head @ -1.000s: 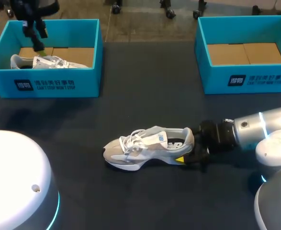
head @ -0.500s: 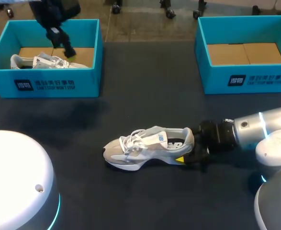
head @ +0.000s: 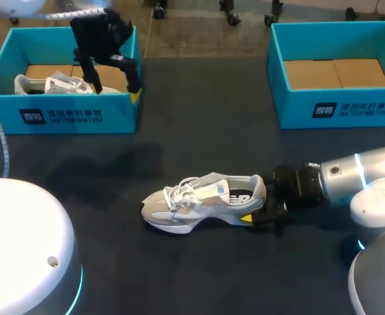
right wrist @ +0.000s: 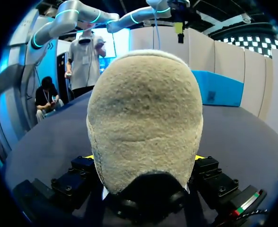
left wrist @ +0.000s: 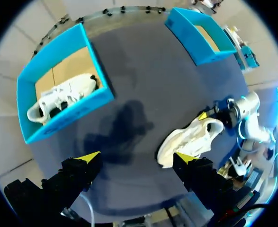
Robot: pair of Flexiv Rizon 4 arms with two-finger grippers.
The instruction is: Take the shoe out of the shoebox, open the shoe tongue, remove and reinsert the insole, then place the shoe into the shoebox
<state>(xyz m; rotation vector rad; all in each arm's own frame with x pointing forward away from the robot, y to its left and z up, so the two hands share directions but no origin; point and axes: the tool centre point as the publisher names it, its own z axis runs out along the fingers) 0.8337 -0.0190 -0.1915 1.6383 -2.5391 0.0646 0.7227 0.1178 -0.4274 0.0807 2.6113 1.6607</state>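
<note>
The white and grey lace-up sneaker (head: 202, 202) stands on its sole in the middle of the dark tabletop (head: 199, 131), outside both boxes. Its toe points left and its heel points right, and the laces lie loose over the tongue. The right gripper (head: 258, 207) has it by the heel. Seen from that wrist, a yellow-tipped finger presses in on each side of the fuzzy beige heel, so the jaws are spread just as wide as the heel and clamped on it. The right arm lies low along the table from the near right. At the far left is a teal open-topped cardboard shoebox (head: 74, 115) with a second pale sneaker (head: 54, 84) lying inside on the brown floor. The left gripper (head: 115, 86) hangs in the air over that box's right-hand wall, its two fingers spread wide apart with nothing between them. At the far right, well apart from the sneaker, is a matching teal shoebox (head: 336, 108) with its brown cardboard floor showing.
</note>
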